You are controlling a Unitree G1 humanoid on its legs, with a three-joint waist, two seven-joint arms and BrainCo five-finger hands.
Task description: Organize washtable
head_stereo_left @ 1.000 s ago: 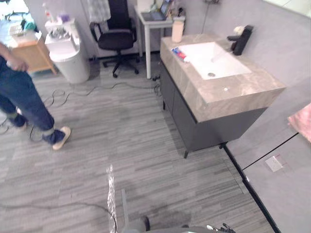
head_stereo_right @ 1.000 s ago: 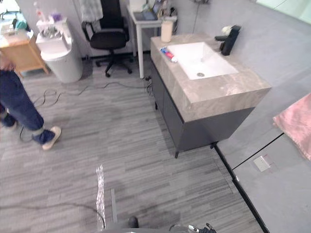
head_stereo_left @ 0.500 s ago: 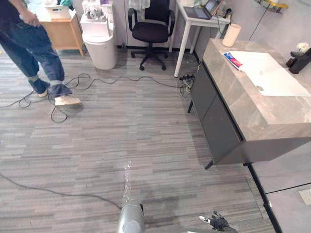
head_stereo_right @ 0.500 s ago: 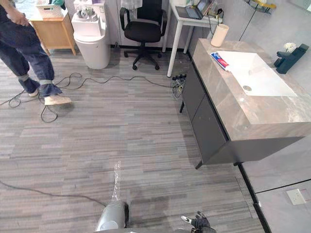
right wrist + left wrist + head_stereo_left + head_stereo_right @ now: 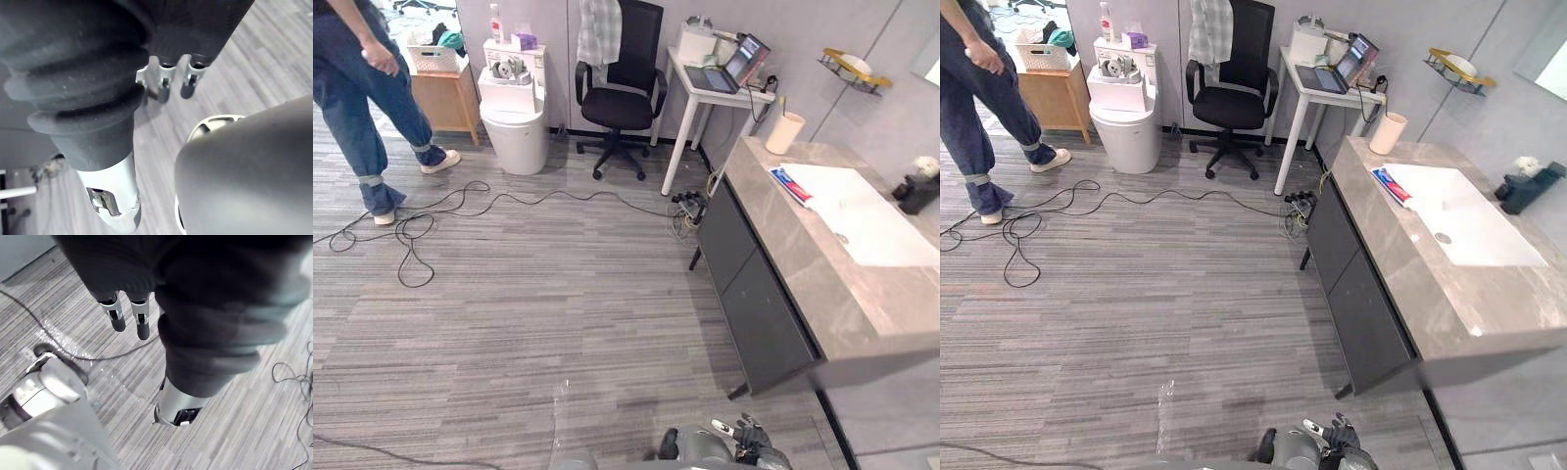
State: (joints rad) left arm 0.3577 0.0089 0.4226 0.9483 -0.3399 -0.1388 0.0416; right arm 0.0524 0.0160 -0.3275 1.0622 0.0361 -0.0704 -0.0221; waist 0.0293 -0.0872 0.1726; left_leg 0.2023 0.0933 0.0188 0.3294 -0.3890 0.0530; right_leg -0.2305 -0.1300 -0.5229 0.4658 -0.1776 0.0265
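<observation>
The washtable (image 5: 1400, 257) stands at the right: a grey marble top on a dark cabinet, with a white sink (image 5: 1464, 217) set into it. A red and blue tube (image 5: 1391, 185) lies on the counter beside the sink's far corner. A beige cup (image 5: 1387, 133) stands at the counter's far end. A black faucet (image 5: 1528, 188) sits on the wall side. My left hand (image 5: 142, 323) hangs over the floor with straight fingers and holds nothing. My right hand (image 5: 164, 87) also hangs over the floor, fingers relaxed and empty. Both are well short of the washtable.
A black office chair (image 5: 1229, 83) and a white desk (image 5: 1327, 83) with a laptop stand beyond the washtable. A white bin (image 5: 1121, 113) and a wooden cabinet (image 5: 1048, 93) are at the back left. A person (image 5: 974, 98) walks there. Cables (image 5: 1028, 225) loop on the floor.
The whole picture has shifted, so the camera has moved; the washtable now lies along the right edge. The person has stepped further toward the back left.
</observation>
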